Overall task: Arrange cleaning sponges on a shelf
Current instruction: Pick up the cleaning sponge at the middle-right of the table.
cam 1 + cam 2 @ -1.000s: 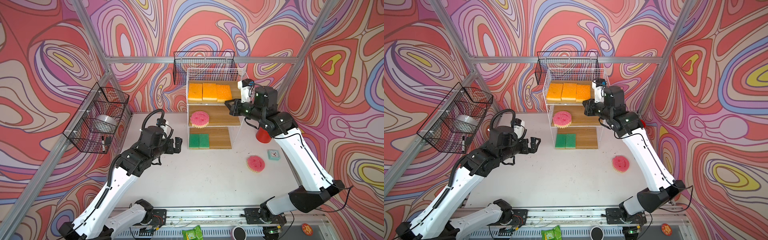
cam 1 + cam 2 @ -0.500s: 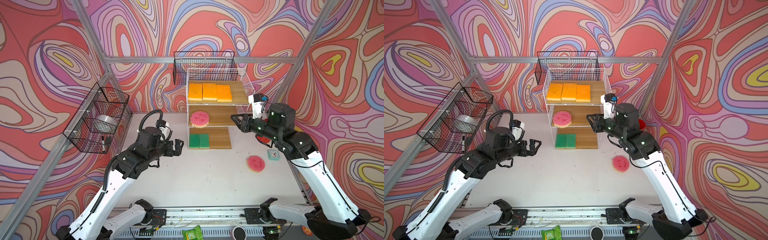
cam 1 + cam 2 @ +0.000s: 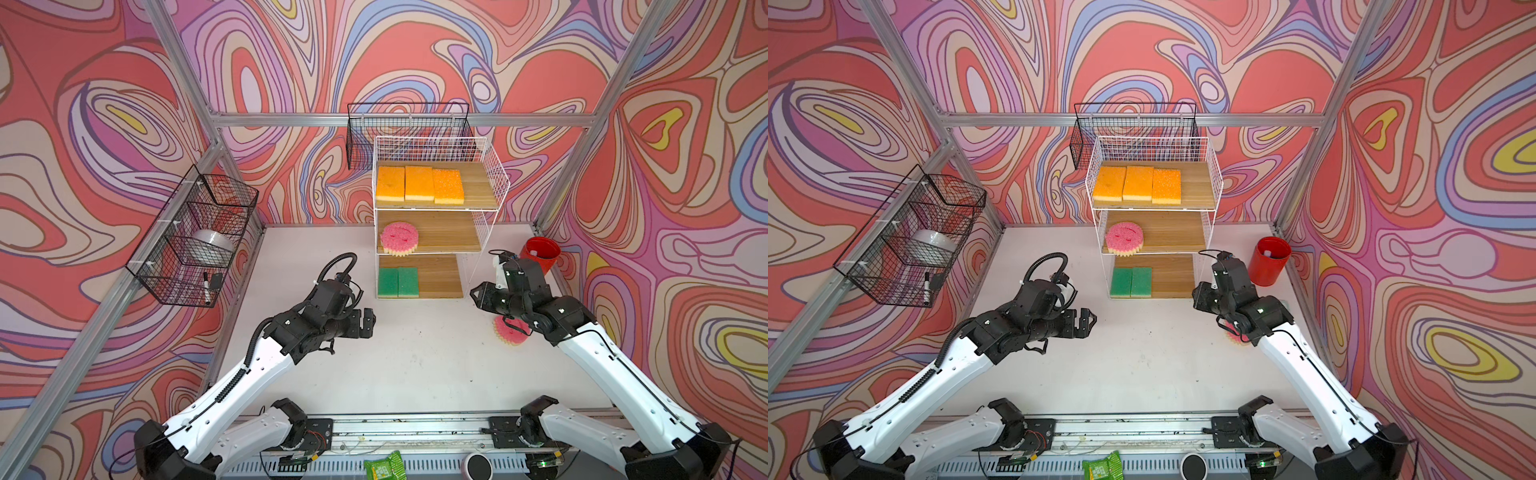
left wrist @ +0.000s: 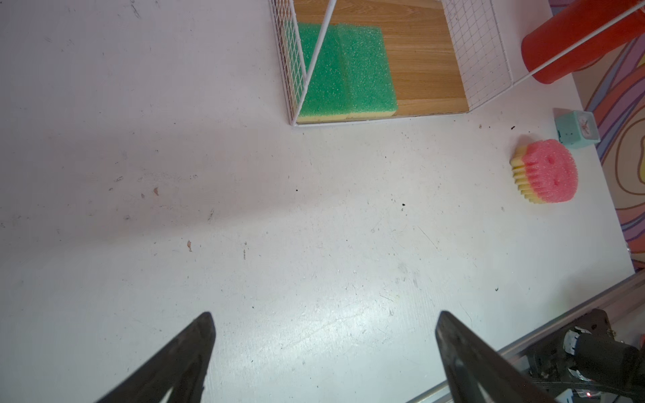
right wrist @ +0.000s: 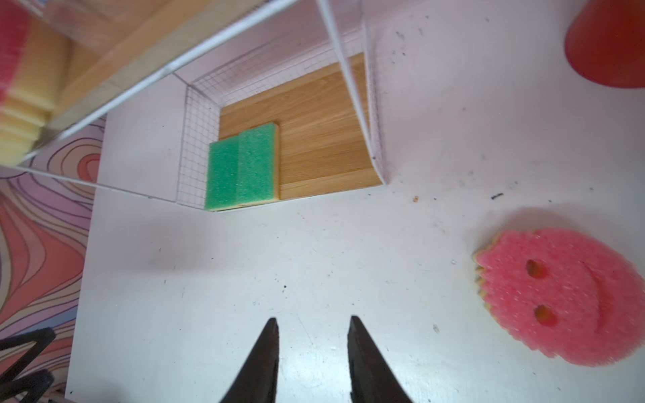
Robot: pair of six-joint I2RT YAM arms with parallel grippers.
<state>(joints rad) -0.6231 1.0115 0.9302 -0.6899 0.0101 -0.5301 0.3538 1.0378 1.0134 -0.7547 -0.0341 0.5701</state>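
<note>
Left gripper (image 4: 324, 321) wide open, empty, above bench (image 3: 415, 365). Right gripper (image 5: 312, 322) jaws apart, nothing btw them. Pink sponge (image 5: 565, 296) lies near bench right edge. Shelf (image 3: 494, 183) at back edge: orange sponges (image 3: 419, 185) top, 2nd pink sponge (image 3: 399, 237) mid, green sponges (image 3: 398, 282) bottom.

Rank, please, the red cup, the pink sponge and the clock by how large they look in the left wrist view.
1. red cup: largest, even though the picture's edge cuts it off.
2. pink sponge.
3. clock: smallest; it stands right beside the sponge, so nearness hardly matters.
</note>
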